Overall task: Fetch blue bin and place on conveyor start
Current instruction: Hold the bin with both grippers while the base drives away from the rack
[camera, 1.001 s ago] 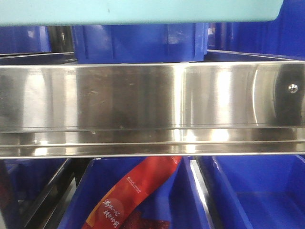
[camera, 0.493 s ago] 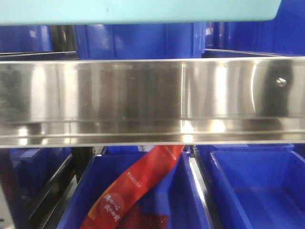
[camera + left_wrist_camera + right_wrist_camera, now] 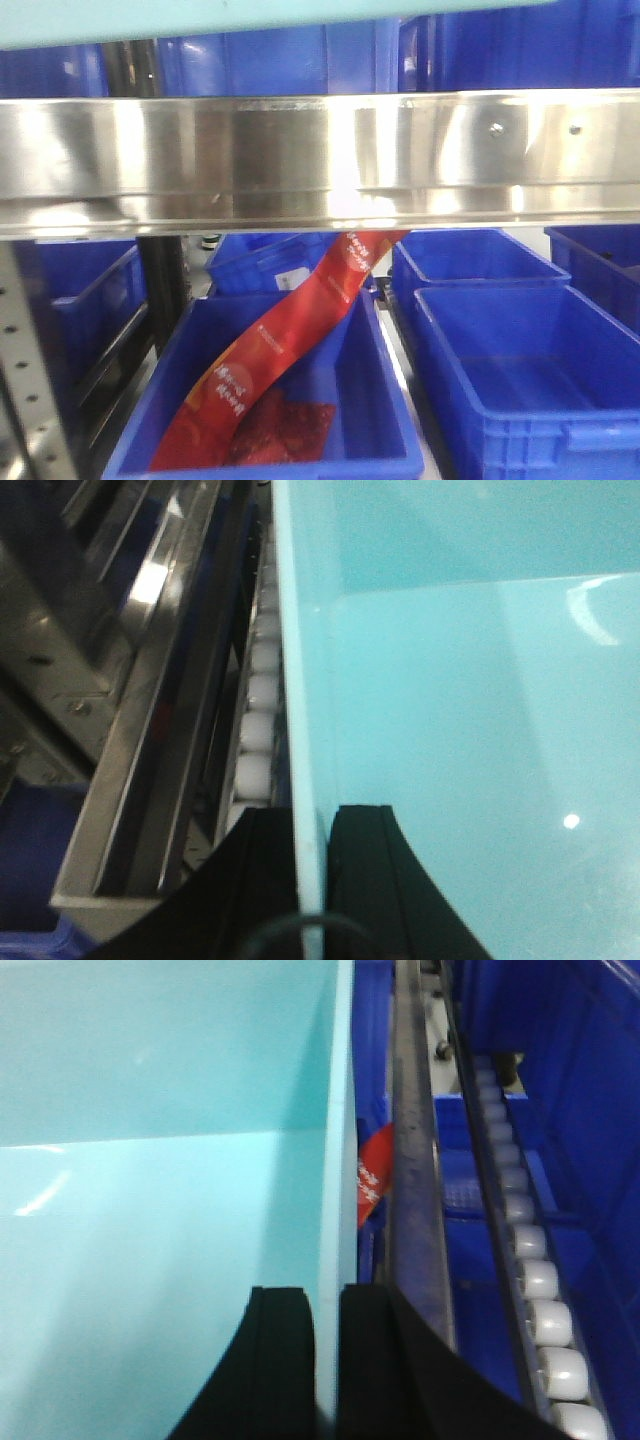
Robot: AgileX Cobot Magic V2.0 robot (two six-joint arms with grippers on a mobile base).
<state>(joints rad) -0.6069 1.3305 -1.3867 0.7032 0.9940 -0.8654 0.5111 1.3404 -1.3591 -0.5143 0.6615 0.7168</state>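
The blue bin point(image 3: 200, 22) shows only as a pale turquoise strip along the top edge of the front view. In the left wrist view its smooth inside point(image 3: 470, 710) fills the right side, and my left gripper point(image 3: 308, 875) is shut on its left wall, one black finger inside and one outside. In the right wrist view the bin point(image 3: 150, 1210) fills the left side, and my right gripper point(image 3: 328, 1360) is shut on its right wall in the same way. The conveyor start is out of view.
A shiny steel shelf rail point(image 3: 320, 160) crosses the front view just under the bin. Below stand dark blue crates point(image 3: 520, 370), one point(image 3: 300, 440) holding a red packet point(image 3: 290, 340). White rollers point(image 3: 258, 730) point(image 3: 540, 1295) run beside the bin. A perforated steel upright point(image 3: 30, 400) stands at lower left.
The steel rail has risen in the frame and looks narrower. More of the lower blue crates and the red packet shows. The turquoise strip at the top has thinned.
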